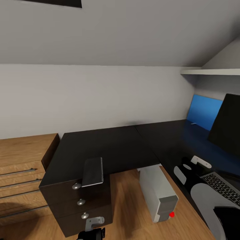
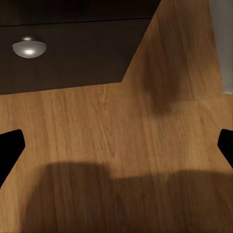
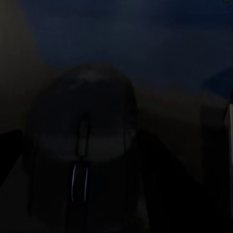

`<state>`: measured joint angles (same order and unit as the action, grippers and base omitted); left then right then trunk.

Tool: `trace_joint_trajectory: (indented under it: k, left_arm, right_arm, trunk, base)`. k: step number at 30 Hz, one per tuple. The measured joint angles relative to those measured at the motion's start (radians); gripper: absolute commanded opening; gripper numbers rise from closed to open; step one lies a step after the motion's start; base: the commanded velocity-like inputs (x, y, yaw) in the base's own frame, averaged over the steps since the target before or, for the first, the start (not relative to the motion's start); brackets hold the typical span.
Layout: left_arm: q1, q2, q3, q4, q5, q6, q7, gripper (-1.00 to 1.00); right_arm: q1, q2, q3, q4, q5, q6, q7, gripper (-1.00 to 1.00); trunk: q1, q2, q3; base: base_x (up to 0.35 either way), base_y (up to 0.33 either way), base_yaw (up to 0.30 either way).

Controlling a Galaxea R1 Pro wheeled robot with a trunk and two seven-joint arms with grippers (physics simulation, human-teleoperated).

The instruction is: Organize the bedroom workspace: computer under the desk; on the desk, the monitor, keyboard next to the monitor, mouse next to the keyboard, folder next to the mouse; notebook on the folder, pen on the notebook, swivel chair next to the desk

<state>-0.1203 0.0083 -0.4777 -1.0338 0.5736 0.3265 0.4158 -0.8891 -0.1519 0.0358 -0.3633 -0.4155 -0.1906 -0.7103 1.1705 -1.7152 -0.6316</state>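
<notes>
The black L-shaped desk (image 1: 110, 146) fills the middle of the head view. The dark grey notebook (image 1: 92, 171) lies on its near left edge. The light grey computer (image 1: 158, 193) stands on the floor under the desk corner. At the right, the monitor (image 1: 228, 128) stands on the desk with the keyboard (image 1: 221, 188) in front of it. The blue folder (image 1: 203, 111) stands upright against the wall. My right gripper (image 1: 195, 165) hovers close over the dark mouse (image 3: 82, 155) beside the keyboard; that view is too dark to show its jaws. My left gripper (image 2: 119, 145) hangs open over the floor.
A black drawer unit (image 1: 83, 206) with silver knobs (image 2: 29, 47) sits under the desk's left end, close to my left gripper (image 1: 93, 228). A light-wood chest of drawers stands further left. A white wall shelf (image 1: 213, 71) juts out above the monitor.
</notes>
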Motion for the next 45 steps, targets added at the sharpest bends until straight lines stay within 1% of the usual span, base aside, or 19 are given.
trace_joint_trajectory:
  k: [11,15,18,21,24,41,42,45]
  left_arm:
    - [0.000,0.000,0.001,0.002,0.000,0.000,0.000,1.00]
    - [0.000,0.000,0.001,0.002,0.000,0.000,0.000,1.00]
    - [0.000,0.000,0.001,0.002,0.000,0.000,0.000,1.00]
    - [0.000,0.000,0.001,0.002,0.000,0.000,0.000,1.00]
    - [0.000,0.000,0.001,0.001,0.000,0.001,0.000,1.00]
    - [0.000,0.000,0.001,0.001,-0.002,0.001,0.000,1.00]
    - [0.000,0.000,0.001,0.001,-0.002,0.001,0.000,1.00]
    - [0.000,0.000,0.001,0.001,-0.002,0.001,0.000,1.00]
  right_arm:
    - [0.000,-0.001,0.000,0.000,0.000,0.001,0.000,-1.00]
    - [0.000,-0.013,0.000,0.000,0.000,0.001,0.000,-1.00]
    - [0.000,-0.017,-0.001,0.000,-0.001,0.001,-0.002,-1.00]
    - [0.000,-0.025,-0.001,0.000,-0.003,0.001,-0.026,-1.00]
    - [0.000,-0.030,-0.001,0.000,-0.004,0.001,-0.035,-1.00]
    - [0.000,-0.032,0.000,0.000,-0.005,0.005,-0.037,-1.00]
    - [0.000,-0.031,0.000,0.000,-0.005,0.005,-0.038,1.00]
    - [0.000,-0.030,0.000,0.000,-0.008,0.004,-0.038,1.00]
  trunk:
    - [0.000,0.000,0.000]
    - [0.000,0.000,0.000]
    - [0.000,0.000,0.000]
    - [0.000,0.000,0.000]
    - [0.000,0.000,0.000]
    - [0.000,0.000,0.000]
    - [0.000,0.000,0.000]
    - [0.000,0.000,0.000]
  base:
    - [0.007,0.000,0.000]
    - [0.000,0.000,0.000]
    - [0.000,0.000,0.000]
    - [0.000,0.000,0.000]
    - [0.000,0.000,0.000]
    - [0.000,0.000,0.000]
    - [0.000,0.000,0.000]
    - [0.000,0.000,0.000]
